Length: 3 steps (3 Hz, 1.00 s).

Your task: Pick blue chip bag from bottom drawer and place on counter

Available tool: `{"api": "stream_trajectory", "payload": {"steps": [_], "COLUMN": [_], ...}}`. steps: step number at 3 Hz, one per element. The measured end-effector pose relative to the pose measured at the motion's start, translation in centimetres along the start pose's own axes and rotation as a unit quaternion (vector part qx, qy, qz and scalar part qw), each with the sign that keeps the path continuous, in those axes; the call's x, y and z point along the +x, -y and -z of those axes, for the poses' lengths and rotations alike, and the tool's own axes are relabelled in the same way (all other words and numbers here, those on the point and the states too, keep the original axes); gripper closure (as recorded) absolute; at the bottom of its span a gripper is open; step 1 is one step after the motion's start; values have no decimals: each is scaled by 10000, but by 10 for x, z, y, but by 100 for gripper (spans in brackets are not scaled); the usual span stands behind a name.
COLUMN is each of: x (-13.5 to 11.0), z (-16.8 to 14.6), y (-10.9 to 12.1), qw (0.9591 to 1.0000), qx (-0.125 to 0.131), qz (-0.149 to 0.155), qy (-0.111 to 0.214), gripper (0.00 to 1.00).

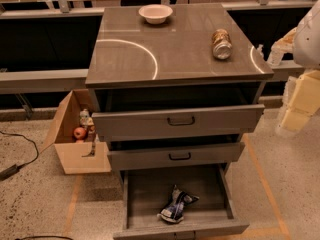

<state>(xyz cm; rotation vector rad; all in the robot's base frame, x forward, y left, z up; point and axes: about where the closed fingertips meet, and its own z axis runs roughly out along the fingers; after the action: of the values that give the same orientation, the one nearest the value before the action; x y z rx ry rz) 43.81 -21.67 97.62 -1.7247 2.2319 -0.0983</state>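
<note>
Well, the bottom drawer is pulled right out, so the blue chip bag lies easy to reach on its floor, near its front. The gripper hangs up and right of that drawer, well apart; it is open and holding nothing. Above the drawer, farther back, the desk carries a can and a bowl.
</note>
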Motion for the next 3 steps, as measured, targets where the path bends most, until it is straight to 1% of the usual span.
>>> {"api": "stream_trajectory", "payload": {"steps": [1, 2, 3], "x": [0, 5, 15], "z": [0, -21, -66], "y": [0, -6, -24], "qw": [10000, 10000, 9993], "qx": [1, -39, -190], "qz": [0, -11, 37], "qy": [0, 12, 306], "gripper": [0, 0, 0]}}
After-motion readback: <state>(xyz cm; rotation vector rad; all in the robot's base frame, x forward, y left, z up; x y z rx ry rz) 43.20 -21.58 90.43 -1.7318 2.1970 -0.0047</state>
